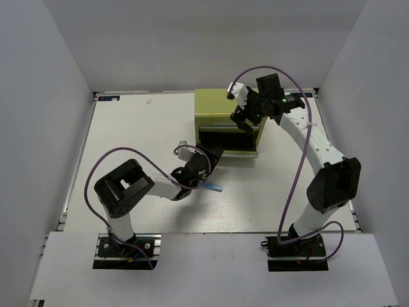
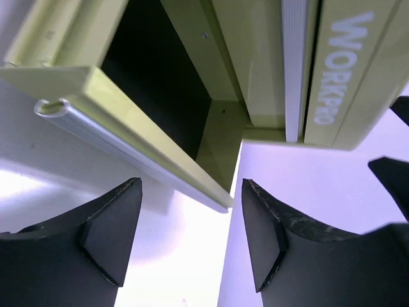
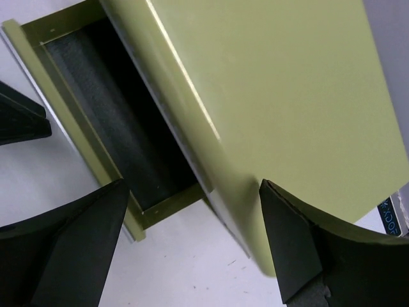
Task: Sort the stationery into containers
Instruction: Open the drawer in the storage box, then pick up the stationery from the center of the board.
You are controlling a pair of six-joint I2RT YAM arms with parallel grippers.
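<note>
Drawer (image 1: 225, 137) of your olive box (image 1: 214, 105) stands pulled out, ready for the blue stick (image 1: 215, 188); left pincer (image 1: 207, 157) at its front and right pincer (image 1: 243, 118) over the box both gape empty.

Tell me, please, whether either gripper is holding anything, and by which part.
Nothing is held: the left gripper and the right gripper are both open and empty.

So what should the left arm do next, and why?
Probably draw the left gripper back and lower it toward the light blue marker-like stick lying on the table close beside that arm. Its jaws stand open and empty at the open drawer of the olive-green metal box, and that stick is unsorted.
</note>
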